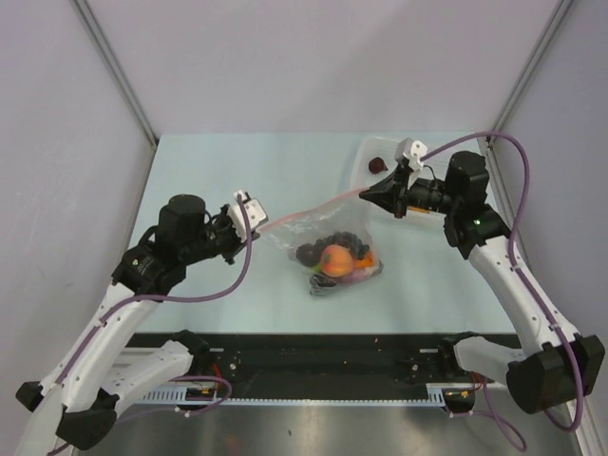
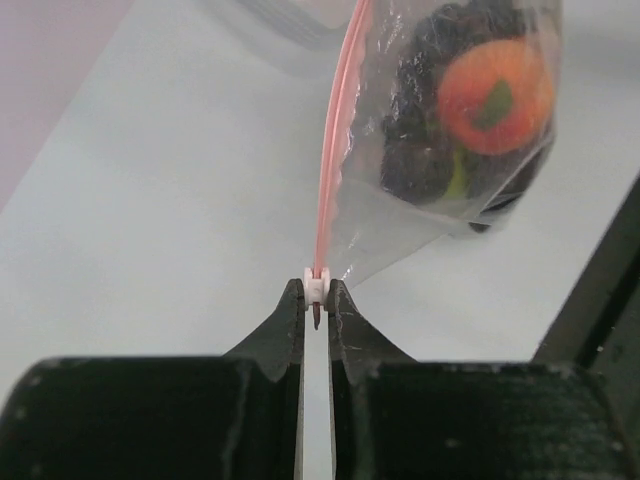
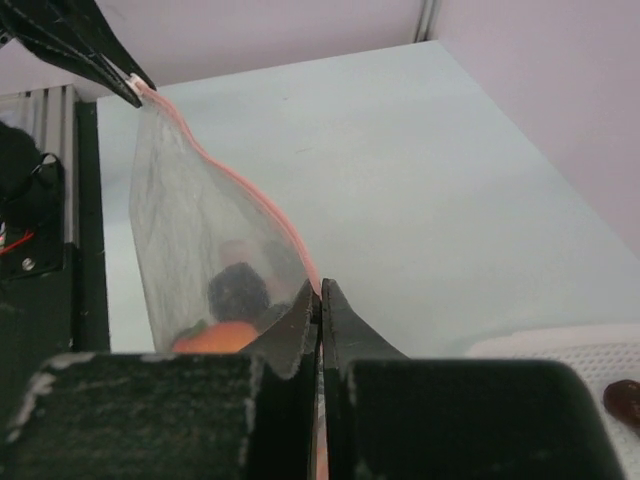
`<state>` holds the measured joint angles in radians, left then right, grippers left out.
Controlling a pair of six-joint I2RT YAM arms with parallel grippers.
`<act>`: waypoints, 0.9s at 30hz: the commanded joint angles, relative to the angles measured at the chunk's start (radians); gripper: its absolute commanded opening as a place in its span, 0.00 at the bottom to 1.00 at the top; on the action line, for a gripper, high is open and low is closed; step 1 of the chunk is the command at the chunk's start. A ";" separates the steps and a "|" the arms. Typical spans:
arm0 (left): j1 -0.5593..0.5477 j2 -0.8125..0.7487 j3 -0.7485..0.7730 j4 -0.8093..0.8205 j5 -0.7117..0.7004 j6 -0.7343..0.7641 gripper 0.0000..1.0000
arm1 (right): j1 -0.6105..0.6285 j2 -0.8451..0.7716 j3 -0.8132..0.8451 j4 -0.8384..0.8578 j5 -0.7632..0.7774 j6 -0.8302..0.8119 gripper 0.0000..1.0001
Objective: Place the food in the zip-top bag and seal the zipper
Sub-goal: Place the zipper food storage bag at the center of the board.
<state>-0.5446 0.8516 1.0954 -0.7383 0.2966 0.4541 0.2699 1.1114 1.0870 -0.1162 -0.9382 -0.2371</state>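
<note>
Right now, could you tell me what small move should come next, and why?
Probably keep both grippers shut and carry the bag over to set it down: the left one pinches the white slider at the end of the clear plastic bag, whose pink-red zipper strip looks closed up to the right gripper.

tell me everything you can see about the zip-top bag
The zip-top bag is clear, crinkly plastic, stretched by its pink-red zipper between both grippers: the left gripper pinches the white slider end, the right gripper the other. It sags over the table with food bunched at its bottom.
</note>
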 commanded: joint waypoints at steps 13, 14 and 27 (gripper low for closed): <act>0.261 0.305 0.351 0.310 -0.206 0.018 0.00 | 0.138 0.536 0.316 0.797 0.254 0.266 0.00; 0.264 0.302 0.336 0.301 -0.170 0.047 0.00 | 0.135 0.563 0.332 0.799 0.239 0.265 0.00; 0.081 0.221 -0.159 0.008 0.133 0.350 0.00 | 0.141 0.639 0.197 -0.097 -0.051 -0.321 0.00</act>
<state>-0.4080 1.1084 1.0309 -0.6815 0.3527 0.7479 0.4110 1.7763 1.3651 0.0879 -0.9112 -0.2821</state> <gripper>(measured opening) 0.094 0.009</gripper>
